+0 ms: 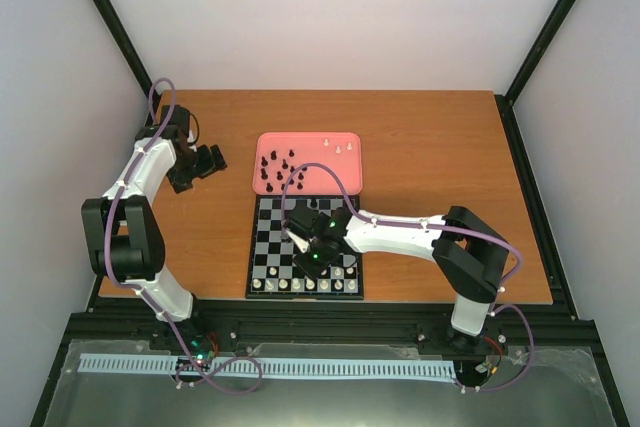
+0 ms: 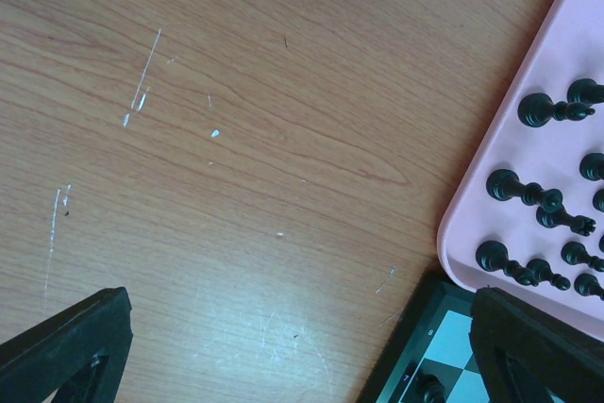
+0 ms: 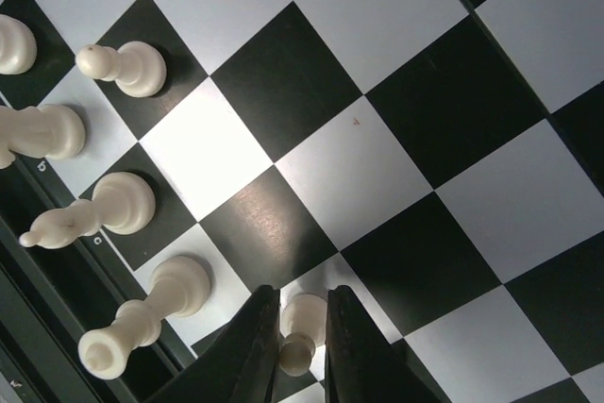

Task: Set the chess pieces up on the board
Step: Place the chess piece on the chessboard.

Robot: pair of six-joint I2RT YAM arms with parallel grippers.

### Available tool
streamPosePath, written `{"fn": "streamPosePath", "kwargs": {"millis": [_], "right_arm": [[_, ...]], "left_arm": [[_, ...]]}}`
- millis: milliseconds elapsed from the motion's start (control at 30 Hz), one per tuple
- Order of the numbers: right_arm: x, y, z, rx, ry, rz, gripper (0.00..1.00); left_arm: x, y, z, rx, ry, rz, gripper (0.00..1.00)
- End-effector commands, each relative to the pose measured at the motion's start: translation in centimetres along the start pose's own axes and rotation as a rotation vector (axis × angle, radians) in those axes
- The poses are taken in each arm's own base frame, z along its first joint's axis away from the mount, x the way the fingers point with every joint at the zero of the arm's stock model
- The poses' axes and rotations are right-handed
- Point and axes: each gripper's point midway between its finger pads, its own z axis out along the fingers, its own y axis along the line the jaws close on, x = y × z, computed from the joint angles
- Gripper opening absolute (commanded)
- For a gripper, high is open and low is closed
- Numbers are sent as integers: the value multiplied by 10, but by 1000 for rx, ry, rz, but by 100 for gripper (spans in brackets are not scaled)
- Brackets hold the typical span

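Glossy checkered board [image 3: 377, 167]; your right gripper [image 3: 302, 295] pinches a smooth cream pawn [image 3: 302, 316] between narrow black fingers [image 3: 250, 346]. Your left gripper [image 2: 300, 327] spreads wide over the scratched wood table [image 2: 236, 139].

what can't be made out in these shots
Top view: board middle hidden by right arm; black pieces on tray too small to name.
Left wrist: black pieces cut off at right edge.
Right wrist: whether right claw grips white piece or only flanks it; fingers hide contact.
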Motion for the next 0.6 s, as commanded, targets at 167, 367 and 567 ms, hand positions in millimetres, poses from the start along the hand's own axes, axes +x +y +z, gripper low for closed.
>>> {"fn": "streamPosePath", "kwargs": {"millis": [167, 367, 567], "right_arm": [[-2, -6, 0, 58, -3, -11, 15], [-3, -3, 0, 46, 4, -30, 16], [-7, -1, -2, 36, -6, -46, 19]], "left_arm": [[-6, -5, -10, 15, -41, 24, 100], [-6, -5, -10, 16, -40, 26, 100], [-5, -5, -9, 16, -38, 26, 100]]}}
